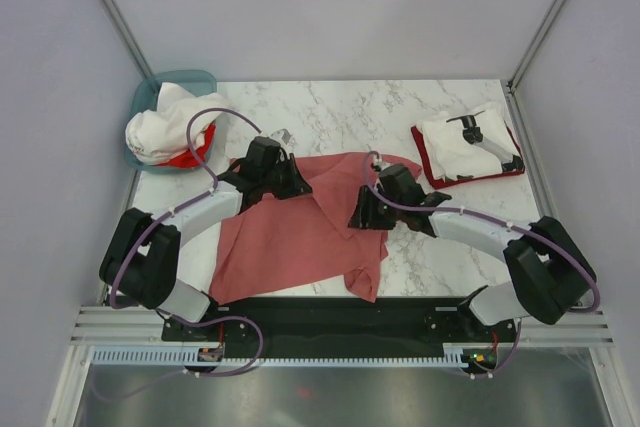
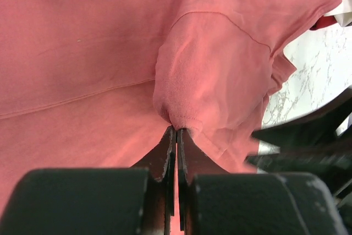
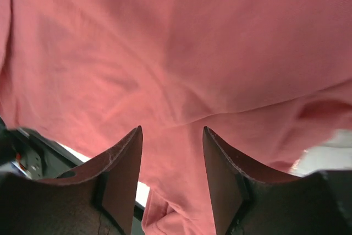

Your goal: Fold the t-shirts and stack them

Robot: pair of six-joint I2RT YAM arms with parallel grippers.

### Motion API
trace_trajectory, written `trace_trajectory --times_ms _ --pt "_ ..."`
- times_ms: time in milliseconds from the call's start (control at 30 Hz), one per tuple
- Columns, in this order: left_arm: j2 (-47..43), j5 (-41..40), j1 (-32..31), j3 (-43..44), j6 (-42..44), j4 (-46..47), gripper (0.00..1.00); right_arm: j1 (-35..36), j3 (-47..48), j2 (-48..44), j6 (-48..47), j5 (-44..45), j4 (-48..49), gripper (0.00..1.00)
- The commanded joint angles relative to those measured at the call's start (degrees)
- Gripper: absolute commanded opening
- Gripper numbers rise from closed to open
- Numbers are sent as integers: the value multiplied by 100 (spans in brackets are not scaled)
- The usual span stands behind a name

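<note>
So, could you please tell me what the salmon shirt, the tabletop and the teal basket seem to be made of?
Salmon t-shirt: soft matte knit, probably cotton; it wrinkles and shows stitched seams. Tabletop: white with grey veins, marble-look, possibly laminate. Basket: smooth teal rim, likely plastic.

Table [image 1: 330, 112]: one spread t-shirt [image 1: 300, 232] lies at centre, reaching to the near edge. Basket [image 1: 145, 97] stands in the far left corner, with heaped t-shirts [image 1: 160, 127] in it and over its rim. Folded t-shirts [image 1: 465, 147] lie at far right, one on another. Left gripper [image 2: 177, 131] sits at the spread t-shirt's far left part, right gripper [image 3: 171, 136] over its far right part
</note>
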Motion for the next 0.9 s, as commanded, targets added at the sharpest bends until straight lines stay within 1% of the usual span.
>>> trace_trajectory --times_ms 0,33,67,133,267,400,467,500,667,867 --pt "-193 118 33 -31 -115 237 2 627 156 188 -100 229 65 56" --pt "-193 65 24 -40 -115 229 2 734 236 311 -153 578 -13 55" --pt "-175 30 41 -40 -106 211 2 813 315 373 -249 721 -136 55" --pt "-140 12 59 -40 -106 211 2 989 464 592 -285 827 -181 53" --pt "-44 91 94 -5 -115 211 2 1165 562 830 -197 950 -181 52" --pt "-26 144 120 -5 -115 211 2 1244 614 1050 -197 1029 -155 59" --pt "-35 153 120 -14 -115 220 2 1288 632 1103 -215 1117 -164 60" --pt "-43 144 120 -14 -115 202 2 1332 676 1138 -232 1318 -181 60" --pt "44 135 129 12 -115 211 2 1376 825 1156 -232 1671 -330 54" --pt "141 188 138 30 -97 211 2 1376 826 1340 -83 1768 -234 54"
